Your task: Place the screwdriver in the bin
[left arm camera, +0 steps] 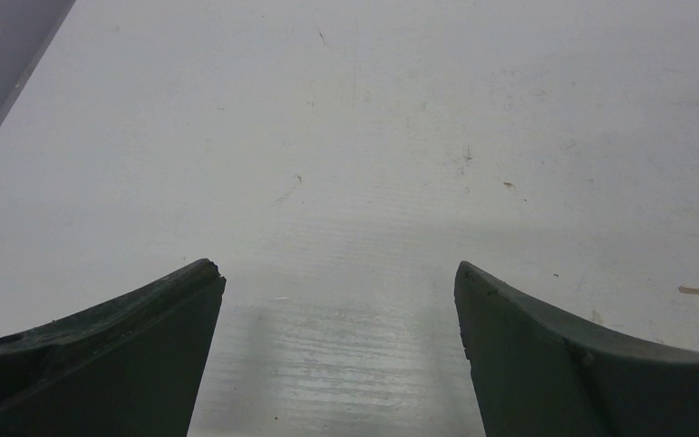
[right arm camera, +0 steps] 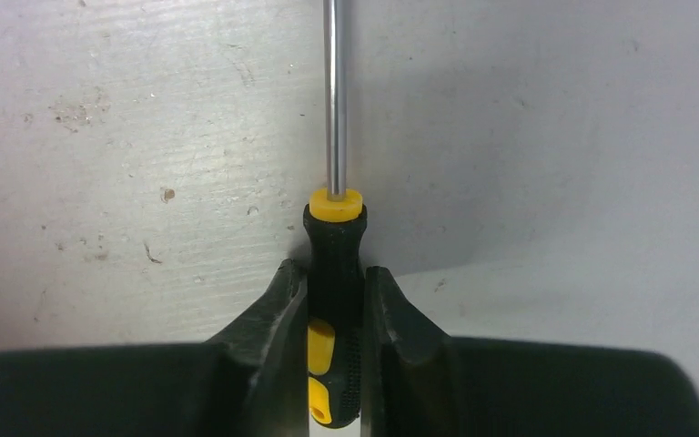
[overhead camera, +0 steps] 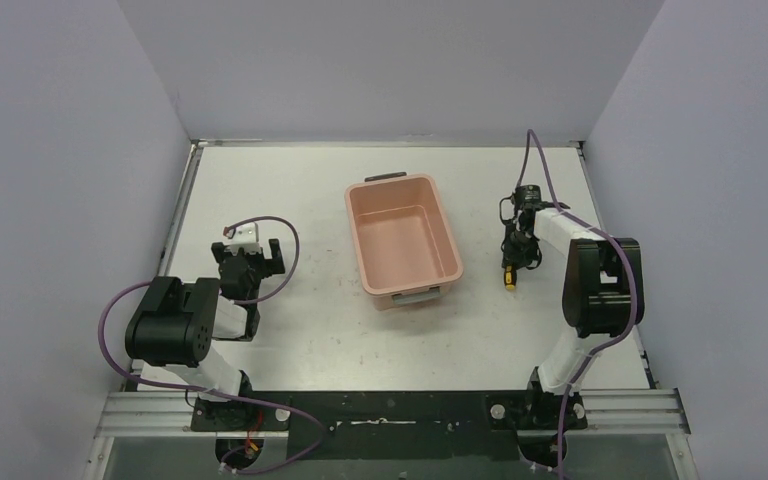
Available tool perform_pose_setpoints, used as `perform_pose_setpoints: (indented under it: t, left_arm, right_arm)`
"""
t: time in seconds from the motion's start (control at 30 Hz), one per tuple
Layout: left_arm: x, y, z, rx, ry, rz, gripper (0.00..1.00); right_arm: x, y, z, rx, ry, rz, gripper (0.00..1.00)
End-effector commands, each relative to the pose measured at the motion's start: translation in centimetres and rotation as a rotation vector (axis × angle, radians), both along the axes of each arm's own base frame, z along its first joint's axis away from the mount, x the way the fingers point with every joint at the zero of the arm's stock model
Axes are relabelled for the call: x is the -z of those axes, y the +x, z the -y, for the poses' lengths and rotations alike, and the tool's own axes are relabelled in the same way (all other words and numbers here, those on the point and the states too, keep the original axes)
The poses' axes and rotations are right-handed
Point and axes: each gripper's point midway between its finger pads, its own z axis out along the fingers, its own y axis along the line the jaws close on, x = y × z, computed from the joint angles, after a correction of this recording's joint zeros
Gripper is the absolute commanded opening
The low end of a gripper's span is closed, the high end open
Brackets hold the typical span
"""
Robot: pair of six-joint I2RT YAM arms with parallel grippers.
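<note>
In the top external view the bin [overhead camera: 405,240] stands near the middle of the surface [overhead camera: 310,340], its long sides running away from the arm bases and a grey handle at each short end. The right hand [overhead camera: 516,252] is to the right of the bin and apart from it, pointing down toward the surface. The yellow end of the screwdriver [overhead camera: 509,284] pokes out of it on the side nearer the bases, so the tool is outside the bin. The left hand [overhead camera: 252,262] sits well to the left of the bin, low over the surface, with nothing near it. In the left wrist view the left hand [left arm camera: 339,273] is released: its two dark fingers [left arm camera: 146,346] stand wide apart at the bottom corners, and only bare, lightly scuffed white surface [left arm camera: 373,137] shows between and beyond them. In the right wrist view the right hand [right arm camera: 337,273] is grasping the screwdriver [right arm camera: 335,241]. Its two black fingers [right arm camera: 273,328] press against both sides of the black handle, just behind the yellow collar, and a yellow inlay shows lower down between them. The thin metal shaft runs straight away from the camera and out of the top edge, so its tip is not seen. The mottled surface [right arm camera: 146,137] lies behind the tool. Whether the screwdriver touches the surface or hangs just above it cannot be told.
</note>
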Motion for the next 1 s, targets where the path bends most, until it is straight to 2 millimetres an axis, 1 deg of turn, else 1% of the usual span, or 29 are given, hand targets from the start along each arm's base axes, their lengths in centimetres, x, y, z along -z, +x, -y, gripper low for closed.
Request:
perform_pose_setpoints:
  t: [0.0,0.03,0.07,0.13,0.27,0.33,0.4,0.43,0.5,0.53,0.57,0.67,0.73,0.8,0.87,0.9,0.97]
  left_arm:
    - [-1.7,0.9,0.0,-0.006,0.001,0.061,0.97]
    - [-1.7,0.9,0.0,-0.005,0.001,0.061,0.97]
    - [-1.7,0.9,0.0,-0.005,0.001,0.061,0.97]
    - [-1.6,0.9,0.0,-0.005,0.000,0.060,0.97]
    - [-1.7,0.9,0.0,-0.005,0.001,0.061,0.97]
    - [-1.7,0.9,0.0,-0.005,0.000,0.061,0.97]
    - [-1.7,0.9,0.0,-0.005,0.002,0.061,0.97]
    - [-1.6,0.9,0.0,-0.005,0.001,0.059,0.97]
    - [-1.7,0.9,0.0,-0.005,0.000,0.060,0.97]
    - [-1.7,0.9,0.0,-0.004,0.001,0.061,0.97]
    - [-1.7,0.9,0.0,-0.004,0.001,0.061,0.97]
    - [-1.7,0.9,0.0,-0.004,0.000,0.060,0.97]
    - [-1.6,0.9,0.0,-0.004,0.001,0.059,0.97]
    - [-1.7,0.9,0.0,-0.004,0.001,0.061,0.97]
    - [-1.7,0.9,0.0,-0.004,0.000,0.060,0.97]
    - [-1.7,0.9,0.0,-0.005,0.000,0.061,0.97]
    - [-1.7,0.9,0.0,-0.004,0.001,0.060,0.97]
  right_arm:
    - [-3.3,1.2,0.7,-0.002,-0.063,0.061,0.00]
    - [-4.8,1.6,0.8,-0.003,-0.075,0.083,0.00]
    - [-6.8,2.4,0.8,-0.002,-0.086,0.122,0.00]
    - [-10.3,3.0,1.0,0.001,-0.119,0.178,0.00]
    - [-17.2,3.5,0.8,-0.003,-0.156,0.278,0.00]
    - [-20.3,3.6,0.2,-0.010,-0.159,0.325,0.00]
    - [-22.9,3.6,-0.9,-0.026,-0.160,0.358,0.00]
    - [-24.0,3.6,-1.8,-0.039,-0.159,0.372,0.00]
    - [-26.0,3.7,-4.2,-0.076,-0.134,0.412,0.00]
    - [-26.8,3.8,-5.9,-0.105,-0.108,0.431,0.00]
    - [-27.6,3.7,-8.4,-0.148,-0.070,0.458,0.00]
    - [-29.8,3.4,-14.7,-0.257,0.025,0.533,0.00]
    - [-30.6,2.7,-19.1,-0.343,0.077,0.563,0.00]
    - [-30.7,1.9,-23.0,-0.416,0.118,0.577,0.00]
    - [-30.0,1.1,-26.1,-0.477,0.144,0.568,0.00]
    - [-29.3,0.8,-27.3,-0.502,0.153,0.556,0.00]
    - [-27.2,0.4,-28.9,-0.538,0.158,0.518,0.00]
